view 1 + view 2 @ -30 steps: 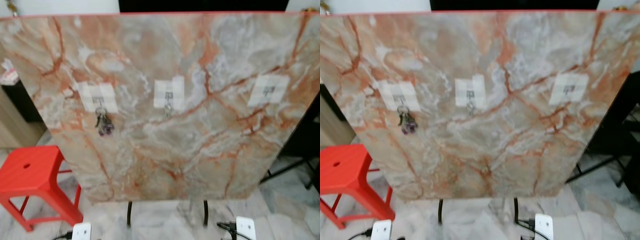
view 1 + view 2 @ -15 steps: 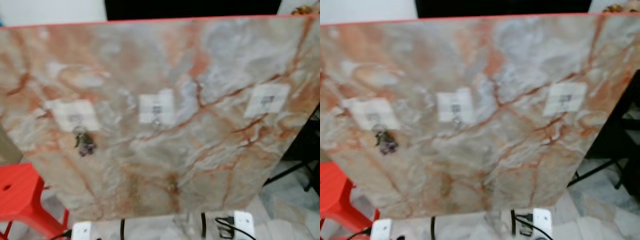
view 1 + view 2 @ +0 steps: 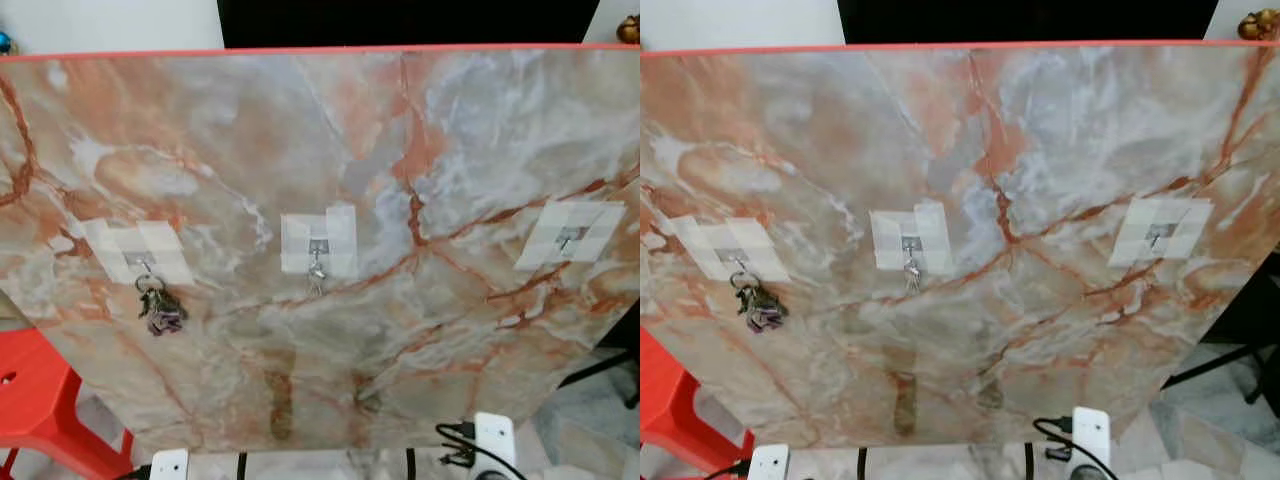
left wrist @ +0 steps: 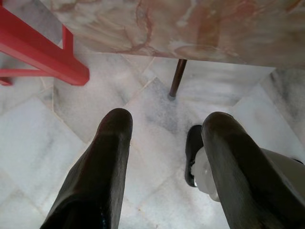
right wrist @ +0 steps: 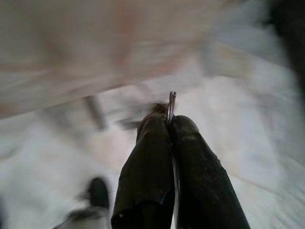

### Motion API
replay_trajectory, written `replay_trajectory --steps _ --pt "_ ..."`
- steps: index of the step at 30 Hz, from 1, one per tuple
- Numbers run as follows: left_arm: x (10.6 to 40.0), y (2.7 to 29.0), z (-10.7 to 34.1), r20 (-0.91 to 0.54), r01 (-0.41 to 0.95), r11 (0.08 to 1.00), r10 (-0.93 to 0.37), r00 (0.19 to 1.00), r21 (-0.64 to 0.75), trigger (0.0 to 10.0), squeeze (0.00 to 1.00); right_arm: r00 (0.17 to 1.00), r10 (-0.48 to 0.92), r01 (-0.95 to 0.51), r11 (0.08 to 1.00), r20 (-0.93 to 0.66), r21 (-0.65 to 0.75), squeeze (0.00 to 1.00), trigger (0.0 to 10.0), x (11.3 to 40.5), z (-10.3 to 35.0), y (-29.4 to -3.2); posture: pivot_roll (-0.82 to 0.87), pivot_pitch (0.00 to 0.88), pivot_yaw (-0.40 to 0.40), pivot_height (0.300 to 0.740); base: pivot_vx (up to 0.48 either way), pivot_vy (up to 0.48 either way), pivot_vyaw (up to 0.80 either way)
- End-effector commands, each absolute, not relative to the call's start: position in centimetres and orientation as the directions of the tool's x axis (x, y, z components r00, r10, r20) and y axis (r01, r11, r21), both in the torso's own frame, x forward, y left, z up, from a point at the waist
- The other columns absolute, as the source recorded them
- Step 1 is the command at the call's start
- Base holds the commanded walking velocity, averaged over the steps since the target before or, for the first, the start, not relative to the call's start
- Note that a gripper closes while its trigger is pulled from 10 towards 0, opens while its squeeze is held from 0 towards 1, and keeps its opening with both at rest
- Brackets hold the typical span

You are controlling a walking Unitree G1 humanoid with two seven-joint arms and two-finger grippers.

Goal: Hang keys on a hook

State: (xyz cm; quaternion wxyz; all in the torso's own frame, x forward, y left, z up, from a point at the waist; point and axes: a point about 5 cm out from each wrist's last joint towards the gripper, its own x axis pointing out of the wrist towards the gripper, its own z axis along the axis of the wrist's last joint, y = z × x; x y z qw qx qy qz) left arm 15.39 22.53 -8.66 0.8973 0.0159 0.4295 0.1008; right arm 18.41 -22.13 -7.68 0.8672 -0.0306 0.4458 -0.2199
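A marble-patterned board stands before me with three taped-on metal hooks. A bunch of keys hangs from the left hook. On the middle hook dangles a small metal piece. The right hook is bare. In the blurred right wrist view my right gripper is shut on a thin metal key ring, whose tip pokes out past the fingertips, low down under the board. My left gripper hangs open over the floor with nothing between its fingers.
A red plastic stool stands at the board's lower left. Thin dark legs hold the board above a pale marble floor. Two white blocks with black cables sit at the bottom edge of the head views.
The camera has moved closer to the board and swung sideways, so the hooks look larger. The key bunch stays on the left hook.
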Motion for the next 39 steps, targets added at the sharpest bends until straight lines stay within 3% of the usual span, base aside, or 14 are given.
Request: replay_trajectory --steps 1,6,7,15,21,28,39 --pt "14.8 22.7 -8.8 -0.776 -0.172 0.978 0.199 0.598 0.119 10.0 0.0 0.492 -0.521 0.449 0.838 -0.698 -0.309 0.0 10.0 19.2 -6.7 -23.6 0.07 0.003 -0.027 0.74 0.0 0.0 0.0" --pt "14.8 22.8 -8.8 -0.778 -0.172 0.977 0.203 0.595 0.124 10.0 0.0 0.634 -0.683 0.488 0.718 -0.364 -0.497 0.0 10.0 23.3 -2.5 -25.5 0.06 0.01 -0.024 0.74 0.0 0.0 0.0" --pt "14.9 22.8 -8.8 -0.779 -0.17 0.978 0.202 0.593 0.124 10.0 0.0 0.675 -0.702 0.514 0.668 -0.226 -0.538 0.0 10.0 24.7 -0.8 -25.8 0.06 0.012 -0.024 0.74 0.0 0.0 0.0" --pt "15.1 22.8 -8.8 -0.778 -0.163 0.979 0.198 0.596 0.124 10.0 0.0 0.686 -0.721 0.662 0.566 0.094 -0.49 0.0 10.0 27.7 4.2 -25.6 0.05 0.008 -0.025 0.74 0.0 0.0 0.0" --pt "15.1 22.7 -8.8 -0.777 -0.163 0.979 0.199 0.597 0.125 10.0 0.0 0.713 -0.665 0.669 0.546 0.225 -0.505 0.0 10.0 27.6 5.7 -24.8 0.05 0.006 -0.024 0.74 0.0 0.0 0.0" --pt "15.2 22.4 -8.8 -0.778 -0.155 0.98 0.192 0.598 0.123 10.0 0.0 0.763 -0.491 0.645 0.533 0.42 -0.547 0.0 10.0 29.2 9.1 -22.7 0.04 0.006 -0.02 0.74 0.0 0.0 0.0" --pt "15.3 22.5 -8.8 -0.775 -0.16 0.98 0.193 0.601 0.121 10.0 0.0 0.749 -0.46 0.662 0.492 0.476 -0.565 0.0 10.0 29.1 10.6 -22.2 0.05 0.0 -0.026 0.74 0.0 0.0 0.0"
